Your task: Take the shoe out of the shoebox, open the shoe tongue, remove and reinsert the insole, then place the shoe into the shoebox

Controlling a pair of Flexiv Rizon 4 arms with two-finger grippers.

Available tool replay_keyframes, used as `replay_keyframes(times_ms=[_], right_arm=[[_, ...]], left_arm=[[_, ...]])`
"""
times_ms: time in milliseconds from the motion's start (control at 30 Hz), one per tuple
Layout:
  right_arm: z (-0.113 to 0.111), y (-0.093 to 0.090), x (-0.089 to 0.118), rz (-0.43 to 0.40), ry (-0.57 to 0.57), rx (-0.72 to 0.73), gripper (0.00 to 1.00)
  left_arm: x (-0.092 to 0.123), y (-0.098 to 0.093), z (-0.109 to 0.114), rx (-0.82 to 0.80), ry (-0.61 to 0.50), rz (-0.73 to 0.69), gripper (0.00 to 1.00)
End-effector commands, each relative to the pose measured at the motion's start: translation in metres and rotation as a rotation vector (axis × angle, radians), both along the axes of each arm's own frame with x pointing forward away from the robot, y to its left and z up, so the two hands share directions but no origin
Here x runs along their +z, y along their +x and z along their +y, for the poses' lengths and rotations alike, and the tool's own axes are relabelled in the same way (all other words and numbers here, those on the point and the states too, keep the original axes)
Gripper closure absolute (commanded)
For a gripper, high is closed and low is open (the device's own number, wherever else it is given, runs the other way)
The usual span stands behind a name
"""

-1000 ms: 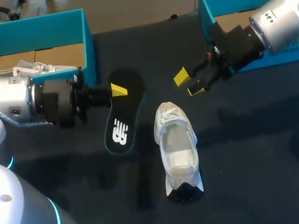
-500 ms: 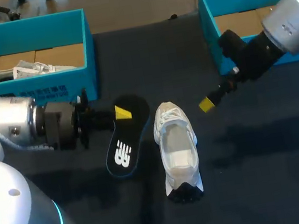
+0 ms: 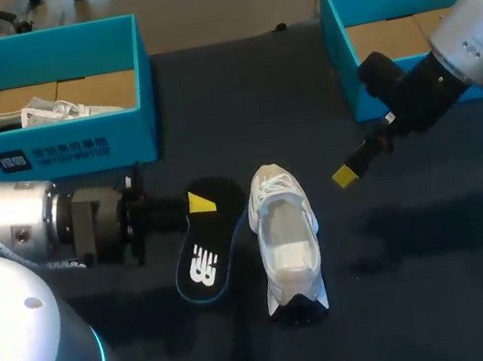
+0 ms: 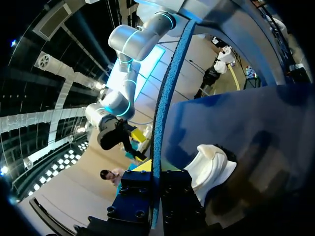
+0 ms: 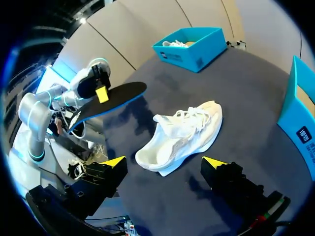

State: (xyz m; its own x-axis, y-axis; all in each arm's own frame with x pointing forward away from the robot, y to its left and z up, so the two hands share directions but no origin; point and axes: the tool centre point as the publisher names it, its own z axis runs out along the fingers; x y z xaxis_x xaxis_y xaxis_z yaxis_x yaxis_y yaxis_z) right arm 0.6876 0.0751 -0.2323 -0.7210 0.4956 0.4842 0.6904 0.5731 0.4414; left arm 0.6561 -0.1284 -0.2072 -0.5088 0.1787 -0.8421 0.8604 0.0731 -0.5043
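Note:
A white shoe (image 3: 285, 238) lies on the dark table, toe to the far side, its opening facing up. Just left of it the black insole (image 3: 205, 251) with a blue edge hangs tilted above the table, and my left gripper (image 3: 199, 201) is shut on its far end. In the left wrist view the insole (image 4: 165, 113) runs edge-on out from between the fingers, with the shoe (image 4: 209, 167) beside it. My right gripper (image 3: 345, 176) hovers to the right of the shoe's toe. Its fingers (image 5: 114, 162) stand wide open, holding nothing.
A teal shoebox (image 3: 134, 115) at the back left holds another white shoe (image 3: 35, 113). A second teal shoebox (image 3: 336, 44) stands at the back right, close behind my right arm. The table's front strip is bare dark cloth.
My left gripper has carried the insole nearer and lower beside the shoe. My right gripper has turned and shifted right and nearer, so only one yellow tip shows from above.

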Motion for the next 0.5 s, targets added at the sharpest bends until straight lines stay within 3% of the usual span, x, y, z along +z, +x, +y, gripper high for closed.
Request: replay_keyframes(times_ms=[33,133,400,500], right_arm=[[0.001,0.000,-0.001,0.000,-0.003,-0.001,0.00],[-0.001,-0.004,-0.006,-0.001,-0.010,0.001,0.00],[-0.014,-0.031,-0.038,-0.160,-0.126,0.116,0.00],[-0.019,-0.036,-0.050,-0.174,-0.139,0.135,0.00]], left_arm=[[0.001,-0.002,0.000,0.004,0.004,-0.001,1.00],[0.004,-0.008,-0.002,0.008,0.008,0.020,1.00],[0.010,-0.029,-0.011,0.033,0.026,0.147,1.00],[0.010,-0.038,-0.016,0.017,0.048,0.204,1.00]])
